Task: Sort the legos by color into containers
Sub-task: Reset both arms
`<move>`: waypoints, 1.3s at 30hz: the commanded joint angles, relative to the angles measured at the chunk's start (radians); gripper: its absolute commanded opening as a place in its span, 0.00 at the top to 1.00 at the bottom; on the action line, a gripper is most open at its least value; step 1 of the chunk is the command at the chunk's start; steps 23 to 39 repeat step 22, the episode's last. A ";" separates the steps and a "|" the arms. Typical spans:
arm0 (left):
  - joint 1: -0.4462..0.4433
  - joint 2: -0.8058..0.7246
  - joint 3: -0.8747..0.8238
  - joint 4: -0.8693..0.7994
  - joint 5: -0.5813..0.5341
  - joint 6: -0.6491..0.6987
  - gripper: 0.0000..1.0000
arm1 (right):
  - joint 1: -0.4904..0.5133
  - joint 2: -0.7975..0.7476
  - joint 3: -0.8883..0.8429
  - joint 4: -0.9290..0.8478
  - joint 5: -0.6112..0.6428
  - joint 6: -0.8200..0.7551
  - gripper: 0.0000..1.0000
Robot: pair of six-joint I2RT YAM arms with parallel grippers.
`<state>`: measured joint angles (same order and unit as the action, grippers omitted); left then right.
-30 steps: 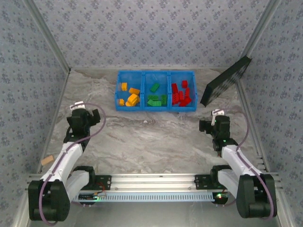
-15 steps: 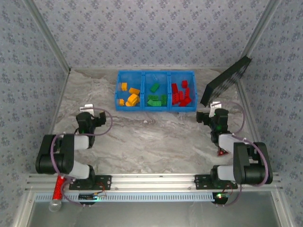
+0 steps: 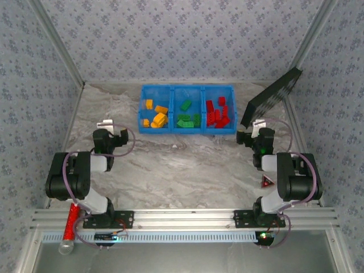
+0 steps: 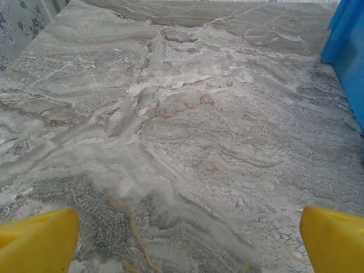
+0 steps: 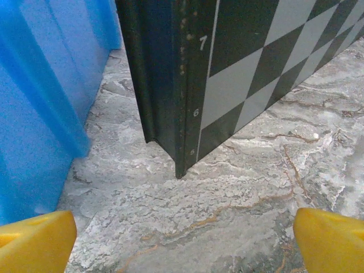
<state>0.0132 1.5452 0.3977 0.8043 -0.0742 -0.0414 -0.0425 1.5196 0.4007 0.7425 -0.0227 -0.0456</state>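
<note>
Far ctr of desk: blue tray, long axis running L-R, parallel to back wall, w/ three compartments side by side. Holds yellow-orange legos in left compartment, green in middle, red in right. No common heading inside: some bricks lying along tray's length, some across it, some skewed. Too small to count or to tell which face is up.

Left end effector near-left of tray and well apart from it, aimed toward far side. Fingers spread wide, nothing btw them. In left wrist cam, yellow fingertips sit in bottom corners, cut off by frame, w/ bare marbled desk between. Sliver of blue tray wall cut off at right edge there.

Right end effector just off tray's near-right corner, close to lower corner of black checkered board. Also spread wide, pinching nothing. In right wrist cam, fingertips again cropped at bottom corners. Tray wall at left is blurred, w/ top and both ends out of frame. Board corner rests on desk just beside tray, narrow gap btw them. "7" and "6" readable along its edge, upper part cut off.

In top cam, board tilted at right wall, long axis running diagonally.

Red glittery tube by left arm's base, lying approx near-far.
</note>
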 commanded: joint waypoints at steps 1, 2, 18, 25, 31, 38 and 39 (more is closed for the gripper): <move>0.005 -0.009 0.017 0.006 0.020 0.009 0.01 | 0.001 0.000 -0.003 0.046 0.012 0.016 0.00; 0.006 -0.010 0.018 0.005 0.021 0.008 0.01 | 0.000 0.003 -0.006 0.064 0.012 0.016 0.00; 0.006 -0.010 0.019 0.004 0.021 0.009 0.01 | 0.012 0.005 0.006 0.040 0.031 0.008 0.00; 0.005 -0.010 0.018 0.004 0.020 0.008 0.01 | 0.007 0.002 -0.002 0.051 0.023 0.011 0.00; 0.005 -0.010 0.018 0.004 0.020 0.008 0.01 | 0.007 0.002 -0.002 0.051 0.023 0.011 0.00; 0.005 -0.010 0.018 0.004 0.020 0.008 0.01 | 0.007 0.002 -0.002 0.051 0.023 0.011 0.00; 0.005 -0.010 0.018 0.004 0.020 0.008 0.01 | 0.007 0.002 -0.002 0.051 0.023 0.011 0.00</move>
